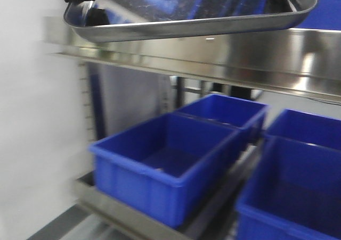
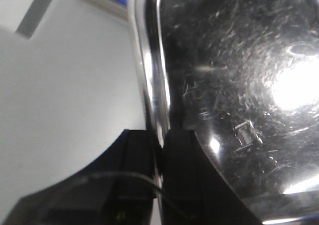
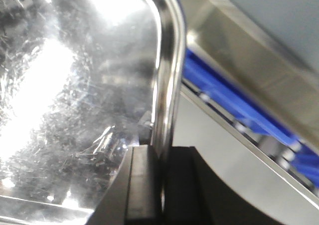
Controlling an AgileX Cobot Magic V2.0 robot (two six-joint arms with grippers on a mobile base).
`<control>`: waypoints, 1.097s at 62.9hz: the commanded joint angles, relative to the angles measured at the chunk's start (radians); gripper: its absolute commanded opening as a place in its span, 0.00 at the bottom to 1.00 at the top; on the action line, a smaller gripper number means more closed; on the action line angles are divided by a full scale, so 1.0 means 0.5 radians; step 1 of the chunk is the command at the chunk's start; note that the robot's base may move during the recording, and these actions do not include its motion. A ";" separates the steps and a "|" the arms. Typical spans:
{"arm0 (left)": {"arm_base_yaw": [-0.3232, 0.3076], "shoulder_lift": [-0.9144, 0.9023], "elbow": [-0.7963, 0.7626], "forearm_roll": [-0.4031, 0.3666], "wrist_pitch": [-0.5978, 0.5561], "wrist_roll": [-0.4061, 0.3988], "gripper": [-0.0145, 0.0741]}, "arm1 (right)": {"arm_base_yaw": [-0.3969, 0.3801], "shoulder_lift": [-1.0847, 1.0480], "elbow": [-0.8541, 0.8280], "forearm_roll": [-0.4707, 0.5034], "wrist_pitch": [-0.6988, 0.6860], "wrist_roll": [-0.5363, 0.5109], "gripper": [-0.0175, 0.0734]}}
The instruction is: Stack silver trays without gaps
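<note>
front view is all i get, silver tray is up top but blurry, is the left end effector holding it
Observer: In the left wrist view the left end effector is shut on the silver tray, its rolled rim pinched between two black fingers.
Operator: and the right one
Observer: Right wrist view: the right end effector is shut on the rim, one finger inside the tray, one outside.
Operator: anything in the tray
Observer: What both wrist views show of its inside is bare, scratched metal.
</note>
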 commanded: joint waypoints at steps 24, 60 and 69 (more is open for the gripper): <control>-0.027 -0.075 -0.047 0.021 -0.037 0.045 0.11 | -0.004 -0.081 -0.079 -0.053 -0.084 -0.027 0.25; -0.027 -0.075 -0.047 0.021 -0.037 0.045 0.11 | -0.004 -0.081 -0.079 -0.053 -0.084 -0.027 0.25; -0.027 -0.075 -0.047 0.021 -0.037 0.045 0.11 | -0.004 -0.081 -0.079 -0.053 -0.084 -0.027 0.25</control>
